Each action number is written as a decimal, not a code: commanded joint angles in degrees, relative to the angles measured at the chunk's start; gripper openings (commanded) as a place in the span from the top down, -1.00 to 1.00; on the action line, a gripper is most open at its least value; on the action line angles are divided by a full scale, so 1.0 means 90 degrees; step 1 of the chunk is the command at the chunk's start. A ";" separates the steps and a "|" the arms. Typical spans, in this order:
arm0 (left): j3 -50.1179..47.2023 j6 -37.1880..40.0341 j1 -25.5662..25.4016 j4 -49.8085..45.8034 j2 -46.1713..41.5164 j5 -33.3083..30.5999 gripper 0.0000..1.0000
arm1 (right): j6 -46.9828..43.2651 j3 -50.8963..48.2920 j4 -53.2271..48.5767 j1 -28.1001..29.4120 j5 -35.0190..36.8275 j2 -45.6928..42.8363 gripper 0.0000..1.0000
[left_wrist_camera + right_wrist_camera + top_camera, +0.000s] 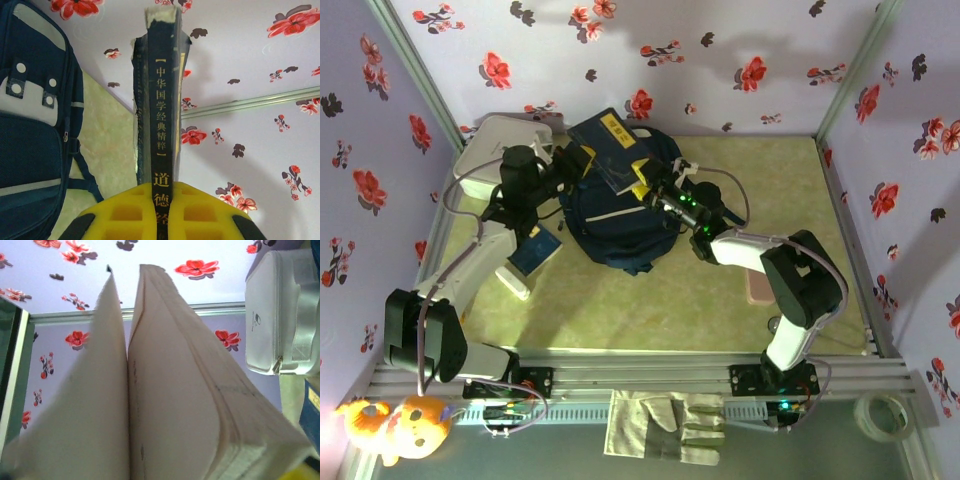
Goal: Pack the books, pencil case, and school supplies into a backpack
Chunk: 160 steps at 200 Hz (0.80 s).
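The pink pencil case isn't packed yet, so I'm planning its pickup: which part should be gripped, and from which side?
Probably across its narrow width near the middle, coming straight down. The pencil case lies flat on the table beside the right arm, so its edges sit too low for a sideways pinch, and the long sides are the closer pair.

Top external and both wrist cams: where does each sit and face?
Top external: above and behind the bases, looking down on the table; both arms show, left end effector and right end effector at a book over the backpack.
Left wrist: on the left arm, looking along its yellow fingers, clamped on the book's spine, toward the floral wall.
Right wrist: on the right arm, facing page edges; yellow sliver bottom right, likely its finger.
Shared: both wrist views apparently see that book, from opposite edges.
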 commanded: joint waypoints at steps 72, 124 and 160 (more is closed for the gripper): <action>0.0256 0.2337 0.0079 -0.2207 -0.0287 -0.0171 -0.34 | -0.0990 -0.0462 -0.0462 -0.0461 -0.0137 -0.0543 0.93; 0.1141 0.5023 -0.0594 -0.3703 0.0188 -0.1462 -0.96 | -0.3096 -0.1193 -0.3596 -0.1072 0.0411 -0.2386 0.90; 0.1746 0.6790 -0.1264 -0.4085 0.0971 -0.1816 -0.99 | -0.4409 -0.1215 -0.6208 -0.1327 0.1441 -0.3931 0.82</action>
